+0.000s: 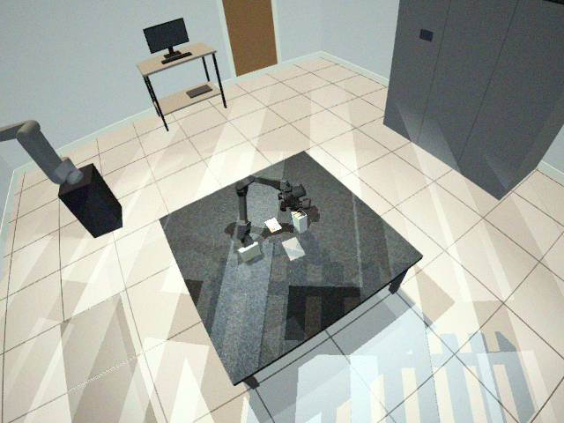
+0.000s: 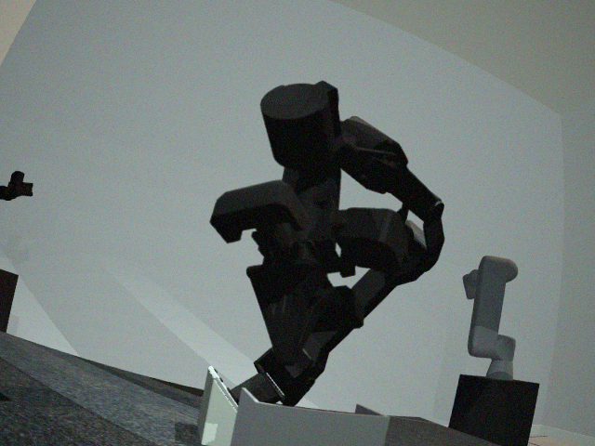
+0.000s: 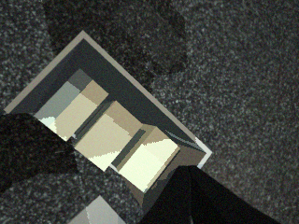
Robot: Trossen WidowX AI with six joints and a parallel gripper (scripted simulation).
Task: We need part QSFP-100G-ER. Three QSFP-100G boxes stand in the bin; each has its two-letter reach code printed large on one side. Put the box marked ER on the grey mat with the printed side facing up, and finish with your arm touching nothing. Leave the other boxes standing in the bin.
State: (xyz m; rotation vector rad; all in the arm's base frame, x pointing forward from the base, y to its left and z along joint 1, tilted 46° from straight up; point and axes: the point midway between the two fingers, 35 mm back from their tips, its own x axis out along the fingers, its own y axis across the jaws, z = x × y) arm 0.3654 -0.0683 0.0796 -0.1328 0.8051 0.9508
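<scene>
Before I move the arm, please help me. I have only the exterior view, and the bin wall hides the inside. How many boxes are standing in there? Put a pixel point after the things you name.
Observer: The wrist view shows three boxes (image 1: 299, 213) (image 3: 105, 135) in a row inside the bin (image 1: 300, 224) (image 2: 312, 426) (image 3: 145, 96).
Operator: Thank you. And the gripper (image 1: 297, 207) (image 2: 288, 357) (image 3: 186, 174), is it holding one of them?
Observer: No. In the wrist view its fingertips are together, with no box between them.
Operator: Where is the mat, please?
Observer: In the top view, a pale grey square, seemingly the mat (image 1: 293, 248) (image 3: 98, 212), lies apart from the bin, with dark table top between them.
</scene>
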